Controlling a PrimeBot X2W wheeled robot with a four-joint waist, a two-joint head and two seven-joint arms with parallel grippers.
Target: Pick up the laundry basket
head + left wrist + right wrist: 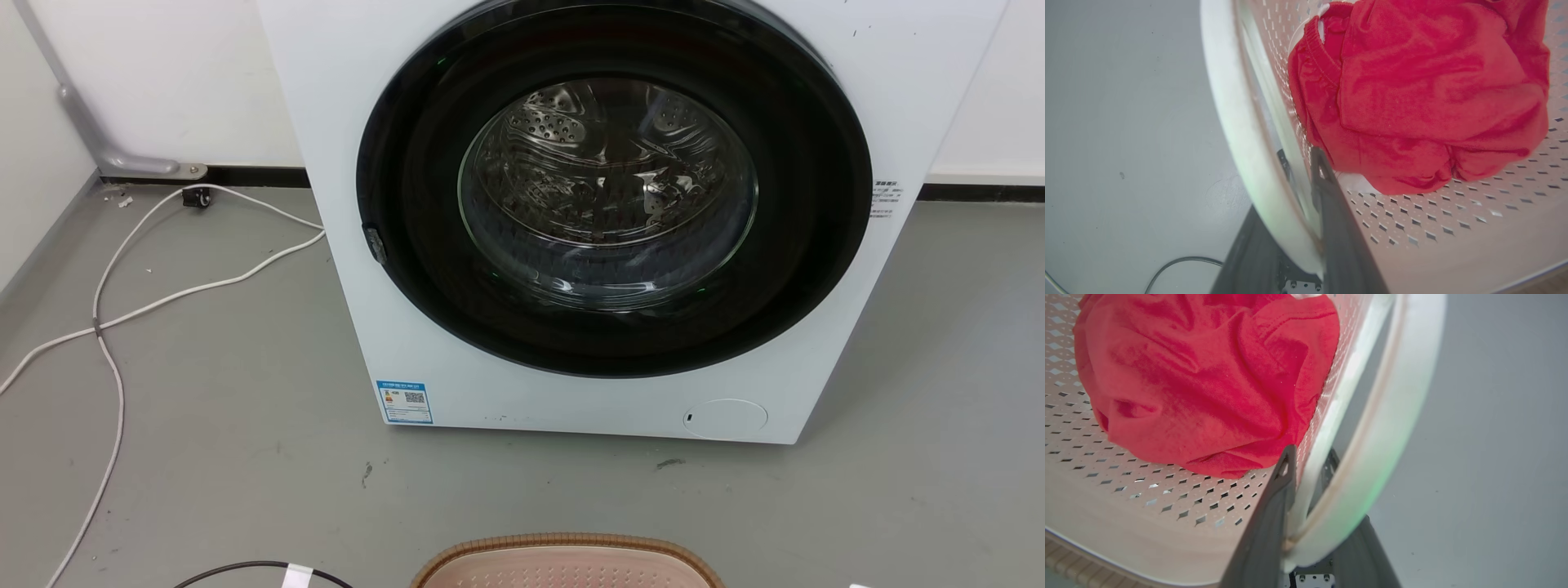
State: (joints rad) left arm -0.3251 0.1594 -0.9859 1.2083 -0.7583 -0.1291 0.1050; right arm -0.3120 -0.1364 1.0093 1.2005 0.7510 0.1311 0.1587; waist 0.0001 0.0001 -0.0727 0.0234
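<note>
Dark fingers of the left gripper (1300,157) straddle the side wall of the laundry basket (1453,220). One lies inside against the perforations, the other outside beneath the white handle (1229,122). They are closed down on the wall and hold nothing else. Right gripper (1309,455) mirrors this at the other white handle (1404,396), also clamped. Basket is directly before the robot over grey floor (1126,122), far rim a little short of the washing machine (367,343). Cannot tell whether it has left the ground.

Judgement: raise both arms together, level and straight up. An uneven rise would tilt the load or let a wall slip from the pads.

Wrist views: crumpled red garment (1433,94) lying inside. Head view: brown woven rim at bottom edge, washer door shut, white cable (204,286) trailing at left.
</note>
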